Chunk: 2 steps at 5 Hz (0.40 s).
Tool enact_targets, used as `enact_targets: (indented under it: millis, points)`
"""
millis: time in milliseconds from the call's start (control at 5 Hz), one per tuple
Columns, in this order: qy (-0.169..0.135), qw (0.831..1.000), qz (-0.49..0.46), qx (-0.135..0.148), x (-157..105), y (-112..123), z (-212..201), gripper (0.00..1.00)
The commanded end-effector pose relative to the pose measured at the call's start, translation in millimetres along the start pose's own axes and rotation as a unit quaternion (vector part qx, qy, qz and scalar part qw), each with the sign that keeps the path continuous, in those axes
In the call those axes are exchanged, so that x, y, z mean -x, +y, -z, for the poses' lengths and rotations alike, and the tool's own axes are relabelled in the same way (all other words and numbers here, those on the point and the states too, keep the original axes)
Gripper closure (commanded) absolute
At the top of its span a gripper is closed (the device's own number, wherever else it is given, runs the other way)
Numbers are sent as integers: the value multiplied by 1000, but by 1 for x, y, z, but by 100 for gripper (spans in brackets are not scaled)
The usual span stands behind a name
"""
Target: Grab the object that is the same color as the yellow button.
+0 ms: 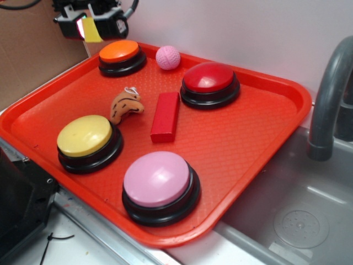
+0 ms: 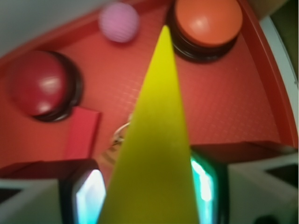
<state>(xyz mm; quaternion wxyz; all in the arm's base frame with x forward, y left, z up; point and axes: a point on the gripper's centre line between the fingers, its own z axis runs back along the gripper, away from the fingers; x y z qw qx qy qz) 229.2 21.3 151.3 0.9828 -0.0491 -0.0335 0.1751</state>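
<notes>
Fingers (image 2: 91, 196) are clamped on the pyramid (image 2: 156, 154): in the wrist view we see one glowing pad on each side of its wide base, both touching it, with its point aimed sideways toward the back of the tray. In the exterior view the gripper (image 1: 91, 25) sits raised at the far left corner, left of and slightly in front of the orange button (image 1: 120, 55), and we note a yellow piece (image 1: 91, 30) between its tips, clear of the tray (image 1: 242, 143) surface.

We take the orange button as landmark. The pink ball (image 1: 167, 57) lies just to its right, near the back rim. The red button (image 1: 209, 83) is further right and slightly nearer the camera. The striped toy (image 1: 126, 106) lies in front of the orange button, with the red block (image 1: 165, 116) just beside the toy on its right, long axis running front to back. The yellow button (image 1: 88, 141) is well in front of the orange one, by the left rim. The pink button (image 1: 160, 185) is farthest in front, at the near rim.

The tray rests on the bench beside a sink (image 1: 300, 215); a grey faucet (image 1: 328, 94) stands well right of the orange button.
</notes>
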Motion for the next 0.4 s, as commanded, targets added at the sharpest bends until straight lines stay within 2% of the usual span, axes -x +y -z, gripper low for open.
enact_targets:
  millis: [0, 200]
  points:
    - [-44, 997, 65, -1, 5, -15, -34, 100]
    - [-46, 999, -8, 17, 2, -9, -27, 100]
